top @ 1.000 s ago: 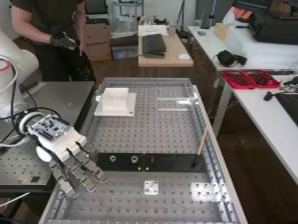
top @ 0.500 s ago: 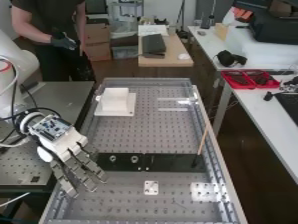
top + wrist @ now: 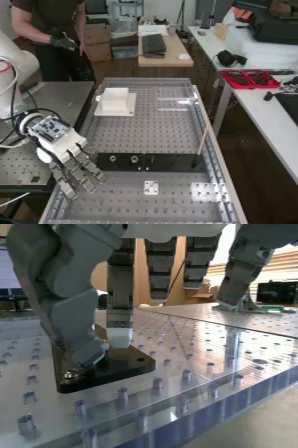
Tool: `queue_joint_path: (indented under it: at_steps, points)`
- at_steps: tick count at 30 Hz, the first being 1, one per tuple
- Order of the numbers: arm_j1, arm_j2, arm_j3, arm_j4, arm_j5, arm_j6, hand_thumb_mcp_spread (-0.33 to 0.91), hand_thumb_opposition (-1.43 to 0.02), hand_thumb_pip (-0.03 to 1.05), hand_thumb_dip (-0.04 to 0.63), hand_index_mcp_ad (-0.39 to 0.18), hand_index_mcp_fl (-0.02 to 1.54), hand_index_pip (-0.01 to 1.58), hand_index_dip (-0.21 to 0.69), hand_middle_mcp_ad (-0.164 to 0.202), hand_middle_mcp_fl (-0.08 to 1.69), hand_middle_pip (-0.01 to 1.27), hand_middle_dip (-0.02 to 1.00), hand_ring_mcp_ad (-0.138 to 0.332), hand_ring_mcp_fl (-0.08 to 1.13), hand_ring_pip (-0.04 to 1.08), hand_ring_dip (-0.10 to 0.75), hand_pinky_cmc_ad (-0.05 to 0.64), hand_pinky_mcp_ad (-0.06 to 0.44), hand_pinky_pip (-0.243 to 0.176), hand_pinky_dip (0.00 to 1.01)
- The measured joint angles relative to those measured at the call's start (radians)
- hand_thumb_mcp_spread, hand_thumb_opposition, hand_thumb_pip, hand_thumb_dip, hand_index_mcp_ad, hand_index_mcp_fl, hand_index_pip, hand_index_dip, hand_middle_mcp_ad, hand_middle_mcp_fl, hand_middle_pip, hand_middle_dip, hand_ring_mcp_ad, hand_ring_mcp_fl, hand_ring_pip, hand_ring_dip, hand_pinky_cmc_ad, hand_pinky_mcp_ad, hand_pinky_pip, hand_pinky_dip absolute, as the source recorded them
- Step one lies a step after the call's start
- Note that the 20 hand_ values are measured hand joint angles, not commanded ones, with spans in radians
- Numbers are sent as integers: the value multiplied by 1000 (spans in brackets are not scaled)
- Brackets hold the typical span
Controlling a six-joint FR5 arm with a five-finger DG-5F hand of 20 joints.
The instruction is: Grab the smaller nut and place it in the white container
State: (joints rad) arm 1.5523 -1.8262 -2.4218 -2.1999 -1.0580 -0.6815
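Observation:
In the high view the hand (image 3: 64,142) is at the left, its lower part over the left end of the black bar (image 3: 174,162). The larger nut (image 3: 113,158) and the bearing (image 3: 134,159) stand on the bar, to the right of the hand. Farther back on the bench is the white container (image 3: 115,99), on a white base. In the wrist view the hand (image 3: 76,316) reaches down to the bar (image 3: 126,367), very near its surface. A glint of metal lies close against it; whether that is the smaller nut I cannot tell.
A thin wooden stick (image 3: 203,139) leans upright at the bar's right end. In front of the bar lies a small white plate (image 3: 151,188) with holes. The bench has a clear plastic top. A person stands behind the left side table (image 3: 56,100).
The lower part of the hand has stayed in place beside the bar. The arm, the larger nut, the bearing and the white container keep their places.

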Motion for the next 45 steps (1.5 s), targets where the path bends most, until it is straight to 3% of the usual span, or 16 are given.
queue_joint_path:
  at_steps: [13,45]
  points:
    - [2,1,-2,13,-2,-18,405,-820,649,253,-119,251,1548,175,68,141,134,227,140,0,89,110,400,311,-91,403]
    - [1,-7,2,10,-11,-4,417,-826,649,253,-120,239,1508,152,70,141,134,227,129,2,89,110,398,309,-75,401]
